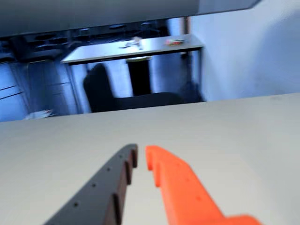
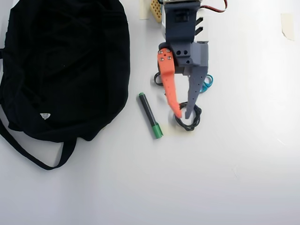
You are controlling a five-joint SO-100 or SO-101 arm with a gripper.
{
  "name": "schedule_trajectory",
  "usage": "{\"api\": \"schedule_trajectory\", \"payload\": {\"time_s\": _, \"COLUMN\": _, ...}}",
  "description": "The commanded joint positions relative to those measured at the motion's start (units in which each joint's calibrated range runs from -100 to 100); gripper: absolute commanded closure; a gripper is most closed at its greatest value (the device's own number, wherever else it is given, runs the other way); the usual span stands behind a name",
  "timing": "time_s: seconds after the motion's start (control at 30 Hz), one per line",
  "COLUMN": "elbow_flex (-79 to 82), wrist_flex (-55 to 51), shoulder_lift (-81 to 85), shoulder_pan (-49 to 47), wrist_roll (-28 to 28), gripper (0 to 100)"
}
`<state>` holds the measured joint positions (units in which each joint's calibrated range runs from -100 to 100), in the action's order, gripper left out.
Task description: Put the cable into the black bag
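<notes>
Seen from overhead, the arm's gripper [image 2: 182,113] hangs over the small twisted coil of black cable [image 2: 191,120] on a white table [image 2: 234,178], its orange finger [image 2: 168,84] and grey finger [image 2: 194,89] drawn to a narrow gap with the tips close together. The coil lies at the fingertips, touching or just under them in this view, and spreads slightly to the right of and below the grey tip; no strand is pinched between the fingers. The wrist view agrees: it shows the two fingers [image 1: 140,157] nearly closed over bare tabletop, with no cable in sight. The black bag [image 2: 65,65] lies well apart at the left of the overhead view, its strap [image 2: 33,157] trailing toward the bottom edge, and a green-capped marker [image 2: 150,115] lies between the bag and the gripper, its long axis running diagonally. The coming move likely turns on that offset: the cable sits a little to the right of the finger gap, and the bag waits far to the left, past the marker. Blue-handled scissors [image 2: 206,83] peek from behind the grey finger.
</notes>
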<state>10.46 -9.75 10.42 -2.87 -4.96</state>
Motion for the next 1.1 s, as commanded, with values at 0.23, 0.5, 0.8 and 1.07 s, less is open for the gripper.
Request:
{"api": "schedule_trajectory", "payload": {"time_s": 0.23, "elbow_flex": -0.39, "wrist_flex": 0.01, "shoulder_lift": 1.53, "shoulder_pan": -1.40, "wrist_roll": -0.29, "gripper": 98}}
{"api": "schedule_trajectory", "payload": {"time_s": 0.5, "elbow_flex": -0.39, "wrist_flex": -12.39, "shoulder_lift": 3.94, "shoulder_pan": -4.02, "wrist_roll": 0.19, "gripper": 98}}
{"api": "schedule_trajectory", "payload": {"time_s": 0.8, "elbow_flex": -0.57, "wrist_flex": -35.90, "shoulder_lift": 9.00, "shoulder_pan": -5.29, "wrist_roll": 0.24, "gripper": 98}}
{"api": "schedule_trajectory", "payload": {"time_s": 1.07, "elbow_flex": -0.48, "wrist_flex": -52.10, "shoulder_lift": 9.25, "shoulder_pan": -6.48, "wrist_roll": 0.24, "gripper": 98}}
